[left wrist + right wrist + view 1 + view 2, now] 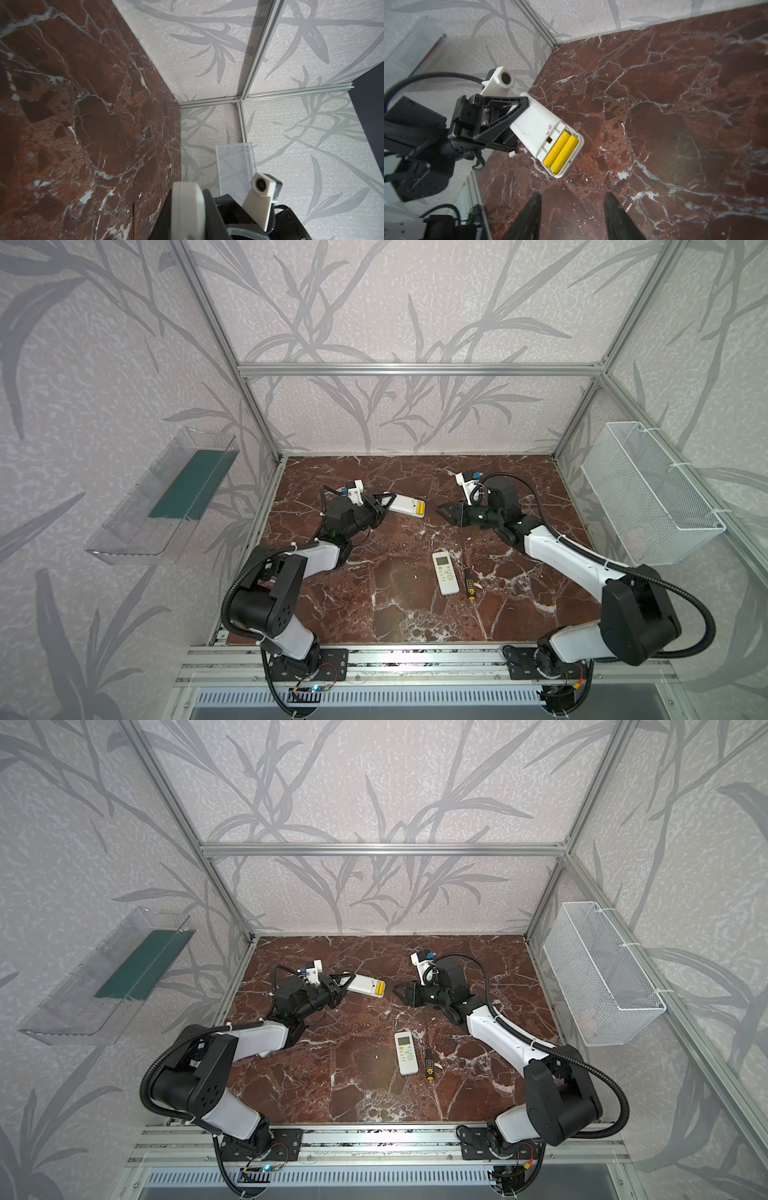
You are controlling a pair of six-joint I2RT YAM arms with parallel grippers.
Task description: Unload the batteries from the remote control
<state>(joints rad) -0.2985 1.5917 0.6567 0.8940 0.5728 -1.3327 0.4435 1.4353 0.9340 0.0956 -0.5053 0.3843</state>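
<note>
My left gripper [386, 501] is shut on one end of a white remote control [405, 504], holding it well above the marble table [374, 605] near the back middle. The remote's back faces up and its compartment is uncovered. Two yellow batteries [561, 151] lie side by side in it, at the free end; both top views show them [379, 988]. In the left wrist view the remote's edge [187, 207] sits between the black fingers. My right gripper [573, 196] is open and empty, pointing at the battery end from a short distance [438, 510].
A second white remote [445, 572] lies face up in the middle of the table, with a black-and-yellow screwdriver [471, 583] beside it. A white mesh basket [648, 497] hangs on the right wall and a clear tray [166, 497] on the left wall.
</note>
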